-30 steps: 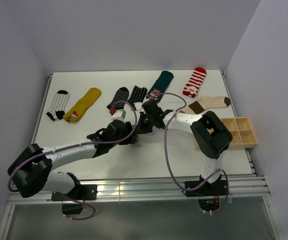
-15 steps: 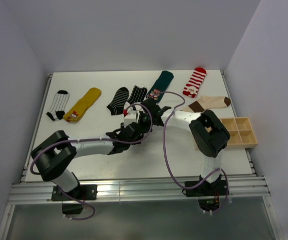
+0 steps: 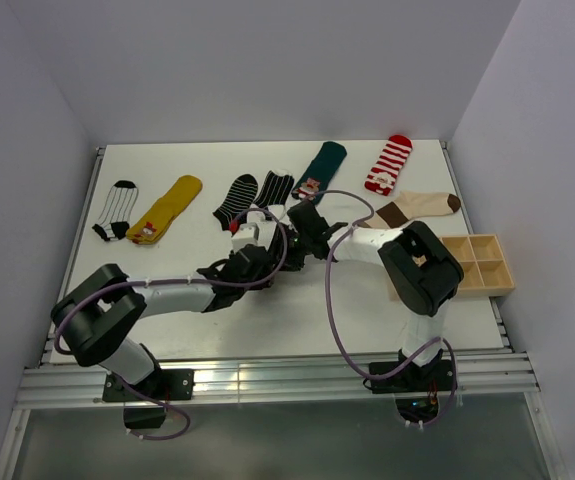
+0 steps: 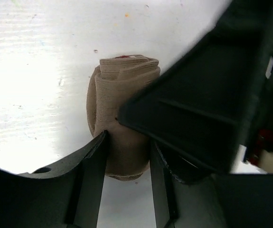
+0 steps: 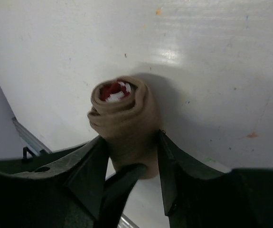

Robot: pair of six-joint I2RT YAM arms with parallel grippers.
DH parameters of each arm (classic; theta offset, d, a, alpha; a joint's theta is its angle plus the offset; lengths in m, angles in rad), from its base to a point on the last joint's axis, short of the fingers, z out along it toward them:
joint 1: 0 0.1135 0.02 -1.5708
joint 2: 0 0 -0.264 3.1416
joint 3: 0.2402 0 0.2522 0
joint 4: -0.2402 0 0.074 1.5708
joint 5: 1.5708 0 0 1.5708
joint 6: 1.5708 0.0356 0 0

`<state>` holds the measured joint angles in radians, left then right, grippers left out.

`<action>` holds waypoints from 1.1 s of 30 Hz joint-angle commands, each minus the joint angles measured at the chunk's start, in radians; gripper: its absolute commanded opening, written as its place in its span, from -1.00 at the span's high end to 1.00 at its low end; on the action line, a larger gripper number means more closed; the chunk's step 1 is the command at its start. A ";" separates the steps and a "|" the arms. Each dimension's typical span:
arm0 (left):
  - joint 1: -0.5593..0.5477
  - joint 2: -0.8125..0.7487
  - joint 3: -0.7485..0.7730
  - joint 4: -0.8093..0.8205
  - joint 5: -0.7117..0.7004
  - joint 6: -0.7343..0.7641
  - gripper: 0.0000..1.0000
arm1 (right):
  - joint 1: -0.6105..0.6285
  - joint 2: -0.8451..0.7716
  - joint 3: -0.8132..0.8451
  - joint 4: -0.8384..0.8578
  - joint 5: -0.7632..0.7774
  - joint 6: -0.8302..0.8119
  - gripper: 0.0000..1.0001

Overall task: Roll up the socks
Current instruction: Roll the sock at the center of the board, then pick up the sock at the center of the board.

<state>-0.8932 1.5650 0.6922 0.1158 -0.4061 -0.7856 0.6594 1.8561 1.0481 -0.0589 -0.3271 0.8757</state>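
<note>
The near strip of the table (image 3: 297, 325) lies free, and so does the left side between the left arm (image 3: 167, 292) and the yellow sock (image 3: 165, 208). The middle is blocked: the left gripper (image 4: 127, 140) and right gripper (image 5: 132, 137) crowd the rolled brown sock (image 4: 112, 90) (a purple cable (image 3: 329, 300) loops nearby). A row of socks (image 3: 322, 160) lines the far edge, and a wooden divided tray (image 3: 477, 262) fills the right.

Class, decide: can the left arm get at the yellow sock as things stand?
Probably yes: the yellow sock lies uncovered at far left, but the left gripper straddles the rolled sock.
</note>
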 commanded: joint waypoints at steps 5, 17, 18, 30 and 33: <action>0.117 -0.063 -0.144 0.082 0.171 -0.037 0.11 | 0.014 -0.075 -0.045 0.125 -0.073 -0.040 -0.12; 0.172 -0.100 -0.209 0.160 0.280 -0.033 0.10 | 0.054 0.011 0.041 0.106 -0.026 -0.178 -0.16; 0.180 -0.102 -0.214 0.166 0.288 -0.035 0.11 | 0.057 0.021 0.046 0.108 -0.030 -0.188 -0.16; 0.209 -0.100 -0.257 0.206 0.322 -0.037 0.10 | 0.103 0.152 0.167 -0.038 -0.020 -0.346 -0.12; 0.214 -0.105 -0.258 0.208 0.320 -0.030 0.09 | 0.120 0.169 0.171 -0.082 -0.007 -0.371 -0.02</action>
<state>-0.6868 1.4605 0.4591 0.3805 -0.0929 -0.8330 0.7269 1.9835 1.2053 -0.0387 -0.3443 0.5766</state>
